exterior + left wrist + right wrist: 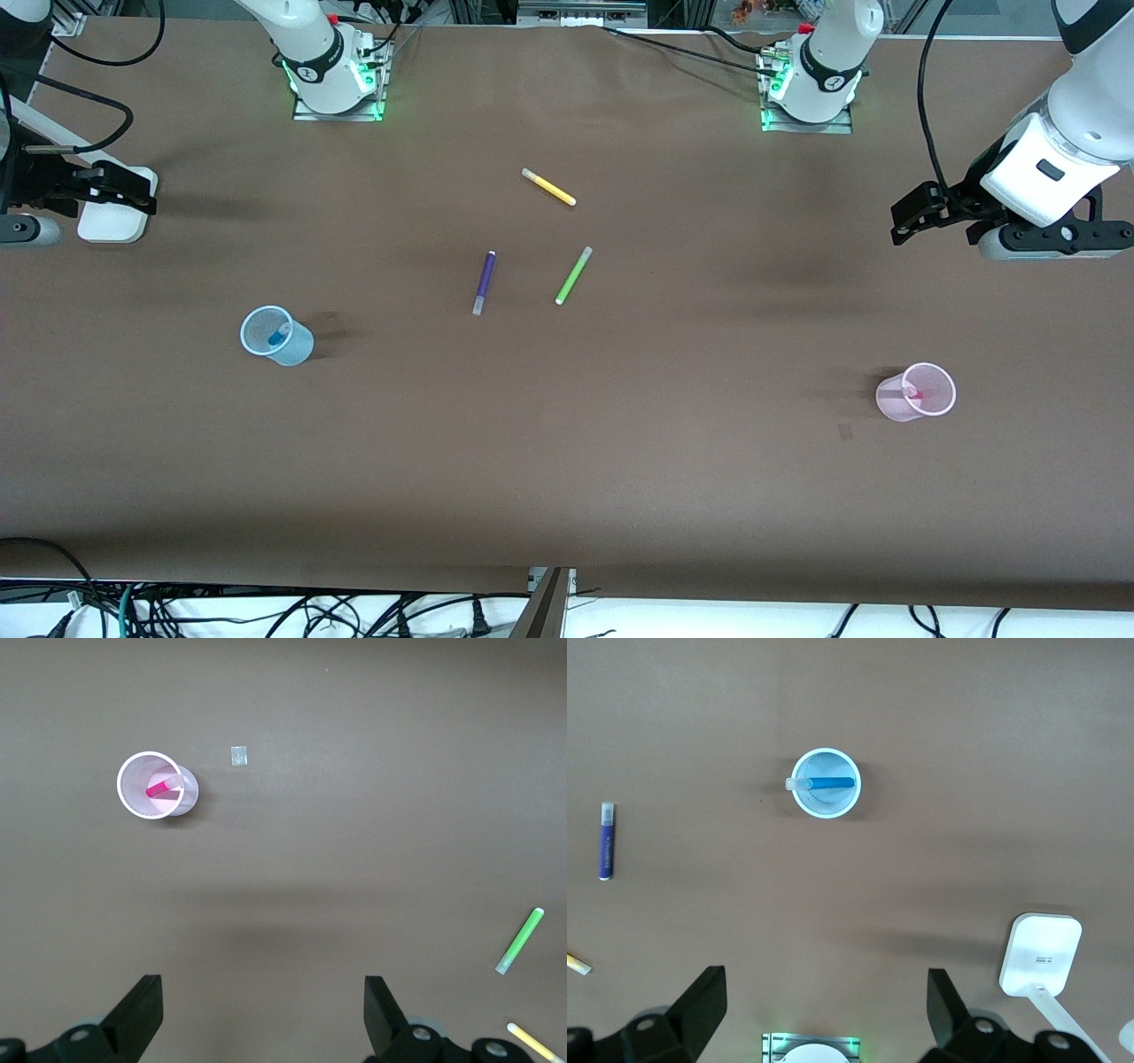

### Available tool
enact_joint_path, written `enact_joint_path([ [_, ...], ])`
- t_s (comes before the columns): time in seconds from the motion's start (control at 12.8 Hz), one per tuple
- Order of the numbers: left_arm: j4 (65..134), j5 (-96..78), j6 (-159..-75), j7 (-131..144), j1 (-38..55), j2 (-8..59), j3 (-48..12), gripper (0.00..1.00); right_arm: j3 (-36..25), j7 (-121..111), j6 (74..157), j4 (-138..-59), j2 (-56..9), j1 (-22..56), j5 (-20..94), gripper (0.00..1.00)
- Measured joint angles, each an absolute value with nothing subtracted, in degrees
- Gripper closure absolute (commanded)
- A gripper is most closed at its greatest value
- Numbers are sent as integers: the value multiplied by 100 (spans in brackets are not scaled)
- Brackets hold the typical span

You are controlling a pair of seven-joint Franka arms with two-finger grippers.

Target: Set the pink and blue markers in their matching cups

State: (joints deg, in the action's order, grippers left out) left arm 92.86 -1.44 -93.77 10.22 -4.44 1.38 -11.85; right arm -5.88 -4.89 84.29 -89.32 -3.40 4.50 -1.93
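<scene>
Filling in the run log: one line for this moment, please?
blue marker in blue cup | pink marker in pink cup | both arms wait, jaws open

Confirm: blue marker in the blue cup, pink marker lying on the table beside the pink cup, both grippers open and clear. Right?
Not quite. The pink marker stands inside the pink cup, as the left wrist view shows. The rest holds: blue marker in the blue cup, left gripper and right gripper open and clear.
</scene>
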Motion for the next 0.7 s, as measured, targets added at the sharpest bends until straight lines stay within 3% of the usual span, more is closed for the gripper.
enact_joint_path([
  [0.7, 9157, -25, -9374, 744, -488, 138, -1118, 0, -588, -489, 8429, -8932, -341, 446, -193, 0],
])
